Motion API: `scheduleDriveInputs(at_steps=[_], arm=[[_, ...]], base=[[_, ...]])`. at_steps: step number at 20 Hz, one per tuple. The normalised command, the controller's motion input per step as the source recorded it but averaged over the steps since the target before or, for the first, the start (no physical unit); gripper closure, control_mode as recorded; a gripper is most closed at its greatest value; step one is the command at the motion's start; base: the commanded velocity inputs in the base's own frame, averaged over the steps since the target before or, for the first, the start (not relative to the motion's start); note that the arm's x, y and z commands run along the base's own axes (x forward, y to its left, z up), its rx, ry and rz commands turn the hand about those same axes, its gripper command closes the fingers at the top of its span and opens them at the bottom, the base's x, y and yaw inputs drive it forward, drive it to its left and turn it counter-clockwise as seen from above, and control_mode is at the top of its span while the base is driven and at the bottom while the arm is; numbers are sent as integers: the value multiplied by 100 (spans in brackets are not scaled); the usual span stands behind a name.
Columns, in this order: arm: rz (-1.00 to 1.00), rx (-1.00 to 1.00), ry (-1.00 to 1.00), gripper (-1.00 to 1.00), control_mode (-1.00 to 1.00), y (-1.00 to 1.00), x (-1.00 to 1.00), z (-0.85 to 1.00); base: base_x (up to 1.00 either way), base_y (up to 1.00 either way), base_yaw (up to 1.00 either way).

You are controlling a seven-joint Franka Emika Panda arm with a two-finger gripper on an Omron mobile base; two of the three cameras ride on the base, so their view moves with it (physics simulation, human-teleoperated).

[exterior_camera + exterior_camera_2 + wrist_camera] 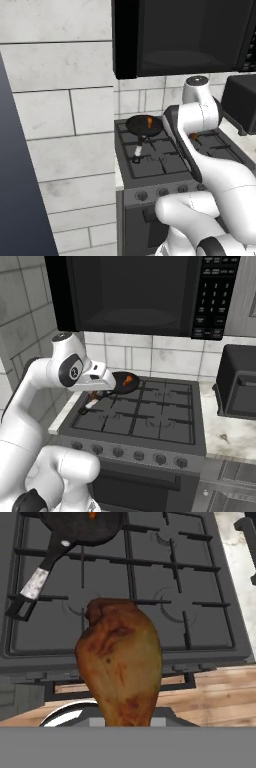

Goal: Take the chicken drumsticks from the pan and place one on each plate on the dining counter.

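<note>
A large orange-brown chicken drumstick [120, 662] stands up from the bottom of the hand view, with my gripper [95, 392] shut on it and its fingertips showing on either side of the meat. It hangs above the stove's front left part; a bit of it shows by my hand [194, 135]. The black pan [144, 125] [124, 383] [82, 527] sits on the back left burner, its handle pointing toward the front. Another drumstick [149, 121] [128, 379] lies in the pan. The plates and the dining counter are out of view.
The black gas stove [145, 416] has raised grates and a row of knobs along its front. A dark microwave [130, 293] hangs above it. A black appliance [239, 386] stands on the marble counter to the right. A tiled wall [60, 110] is on the left.
</note>
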Motion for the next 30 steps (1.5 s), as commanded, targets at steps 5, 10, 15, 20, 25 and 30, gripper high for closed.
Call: scheduleDriveInputs(at_steps=[5, 10, 15, 20, 25, 30], arm=[[0, 0, 0, 100, -100, 0, 0, 0], [0, 0, 0, 100, -100, 0, 0, 0], [0, 0, 0, 100, 100, 0, -8, -1], [0, 0, 0, 100, 100, 0, 0, 0], [0, 0, 0, 100, 100, 0, 0, 0], [0, 0, 0, 100, 100, 0, 0, 0]], base=[[0, 0, 0], [0, 0, 0], [-16, -2, 0], [-46, -14, -16], [-21, -6, -64], [-3, 0, -88]])
